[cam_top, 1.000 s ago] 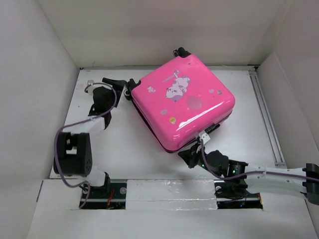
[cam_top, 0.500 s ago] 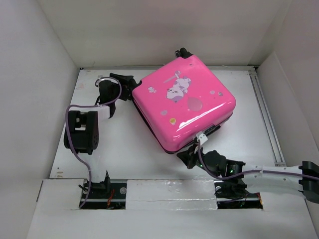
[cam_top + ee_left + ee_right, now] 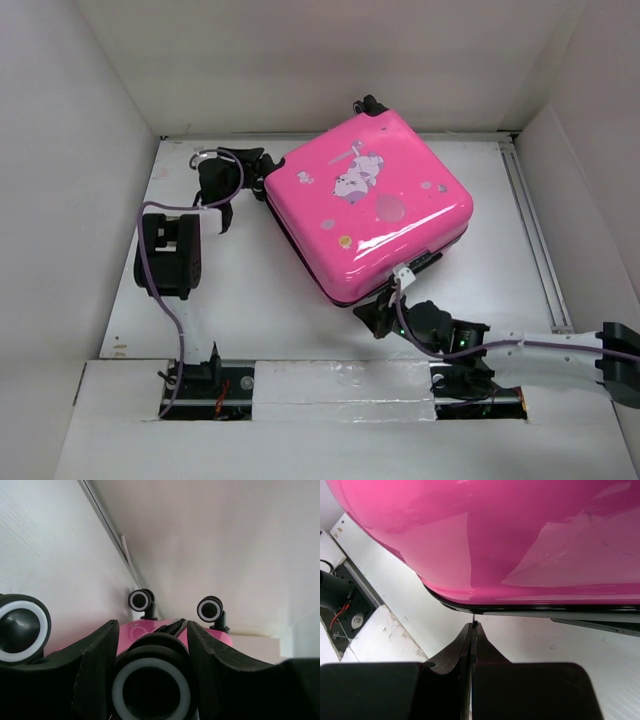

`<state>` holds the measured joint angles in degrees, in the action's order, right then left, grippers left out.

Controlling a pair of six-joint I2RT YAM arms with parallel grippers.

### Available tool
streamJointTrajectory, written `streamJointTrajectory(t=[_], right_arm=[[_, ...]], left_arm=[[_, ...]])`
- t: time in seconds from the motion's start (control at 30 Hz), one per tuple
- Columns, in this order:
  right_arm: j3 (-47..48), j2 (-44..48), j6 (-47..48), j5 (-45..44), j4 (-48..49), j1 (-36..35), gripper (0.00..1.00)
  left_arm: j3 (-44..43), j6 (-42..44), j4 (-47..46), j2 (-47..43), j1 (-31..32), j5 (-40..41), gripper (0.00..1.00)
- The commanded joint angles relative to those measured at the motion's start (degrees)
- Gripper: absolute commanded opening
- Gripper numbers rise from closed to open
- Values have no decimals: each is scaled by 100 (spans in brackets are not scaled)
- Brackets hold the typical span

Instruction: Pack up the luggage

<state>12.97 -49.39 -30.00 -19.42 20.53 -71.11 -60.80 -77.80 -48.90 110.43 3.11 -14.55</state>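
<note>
1. On the table [image 3: 250, 290], toward 12 o'clock, the luggage [image 3: 365, 205] lies closed.
2. Left end effector [image 3: 152, 630], half-wide, straddles a wheel [image 3: 150, 692] at its 10 o'clock corner; right end effector [image 3: 471, 627] is pinched together at the 6 o'clock seam.
3. Its glossy, stiff shell will likely slip; the wheel or seam gives a better hold.

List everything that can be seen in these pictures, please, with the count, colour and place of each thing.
luggage: one, glossy hot pink with cartoon print, lying flat on the far middle of the table.
wheels: four seen in the left wrist view, black with white rings, along the luggage's far-left edge.
table: one, white, under everything.
walls: white, on three sides of the table.
left gripper: one, black, fingers on either side of a wheel; contact unclear.
right gripper: one, black, shut, tips at the luggage's near rim.
</note>
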Motion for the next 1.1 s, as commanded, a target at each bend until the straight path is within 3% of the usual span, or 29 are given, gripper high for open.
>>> streamJointTrajectory(t=[0.0, 0.17, 0.3, 0.4, 0.47, 0.63, 0.8, 0.93, 1.03, 1.07], right_arm=[[232, 130, 12, 508, 38, 237, 0], [644, 245, 687, 1510, -110, 1650, 0], [1496, -132, 1241, 2851, -295, 3379, 0], [2173, -562, 1435, 3338, -348, 3980, 0], [2377, -799, 1497, 3934, -436, 4385, 0], [1386, -477, 1190, 3876, -349, 4054, 0], [480, 830, 708, 3156, -1040, 2991, 0], [-13, 1676, 286, 2857, -623, 2094, 0], [386, 1206, 415, 2382, -181, 1847, 0], [643, 516, 677, 2321, -181, 1847, 0]], left_arm=[[110, 484, -542, -969, -57, 241, 0], [1085, 1161, -199, -2445, -249, 829, 0], [2026, 1364, 73, -4016, -250, 1084, 0], [2825, 1364, 460, -4756, -250, 1164, 0], [3361, 1364, 871, -5905, -250, 1417, 0], [3031, 2004, 2235, -6666, -250, 1876, 0], [3046, 2058, 2473, -6614, -250, 1824, 0], [3319, 1926, 2325, -6614, -250, 1876, 0], [3495, 1751, 2044, -6482, -250, 1781, 0], [3556, 1751, 2043, -6412, -250, 1728, 0]])
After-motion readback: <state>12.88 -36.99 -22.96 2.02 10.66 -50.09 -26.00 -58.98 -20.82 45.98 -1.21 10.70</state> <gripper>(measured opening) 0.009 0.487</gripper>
